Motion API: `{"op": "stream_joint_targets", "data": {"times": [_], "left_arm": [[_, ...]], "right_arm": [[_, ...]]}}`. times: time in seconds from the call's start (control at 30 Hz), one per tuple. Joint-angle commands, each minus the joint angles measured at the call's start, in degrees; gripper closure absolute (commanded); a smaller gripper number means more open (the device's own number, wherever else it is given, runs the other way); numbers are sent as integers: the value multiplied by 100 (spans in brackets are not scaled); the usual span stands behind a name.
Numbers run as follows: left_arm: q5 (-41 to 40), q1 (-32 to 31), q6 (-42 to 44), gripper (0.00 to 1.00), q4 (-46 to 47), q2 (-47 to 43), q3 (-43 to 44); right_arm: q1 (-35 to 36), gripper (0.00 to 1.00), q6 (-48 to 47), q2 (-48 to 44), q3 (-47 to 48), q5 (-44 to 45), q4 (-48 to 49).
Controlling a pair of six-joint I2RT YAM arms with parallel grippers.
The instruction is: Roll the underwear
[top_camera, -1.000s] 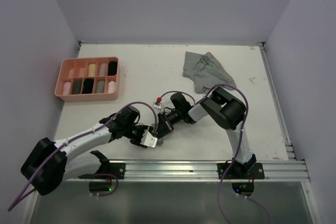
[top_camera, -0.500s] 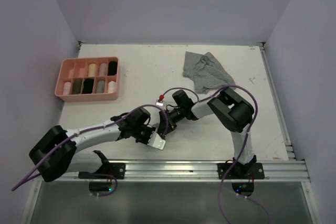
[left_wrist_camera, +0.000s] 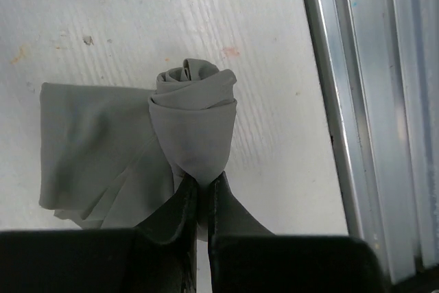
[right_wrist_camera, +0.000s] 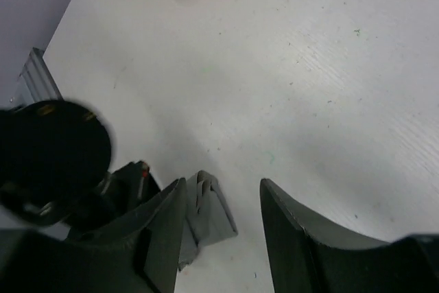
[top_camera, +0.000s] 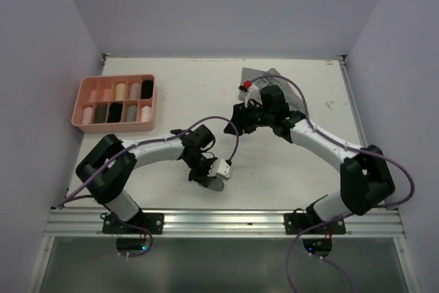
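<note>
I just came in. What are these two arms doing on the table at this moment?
They are rolling underwear. The left gripper is shut on the grey underwear, rolled at one end, the rest flat on the table. The right gripper is open and holds nothing. A striped piece lies at the far side, partly under the right arm. The pink tray already holds rolls.

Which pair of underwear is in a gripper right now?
The plain grey pair, partly rolled, pinched by the left gripper near the front rail. The striped pair lies loose at the back; the rest sit rolled in the pink tray.
</note>
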Motion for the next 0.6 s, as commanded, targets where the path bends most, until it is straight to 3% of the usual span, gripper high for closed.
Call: {"op": "stream_joint_targets", "data": {"times": [0.0, 0.23, 0.37, 0.43, 0.57], "left_arm": [[415, 185, -270, 100, -1290, 1097, 416], [372, 862, -305, 100, -2187, 2785, 1806], [293, 985, -630, 100, -2285, 3330, 2404], [372, 994, -718, 100, -2494, 3506, 2730], [364, 994, -815, 100, -2514, 3841, 2950]], "right_arm": [[76, 50, -575, -1125, -267, 783, -728], [155, 56, -909, -2875, -920, 942, -1308], [585, 61, -1234, -3096, -1017, 915, -1677], [1127, 63, -1488, -3087, -973, 1248, -1730], [1850, 61, -1806, -2526, -903, 1539, -1739]]}}
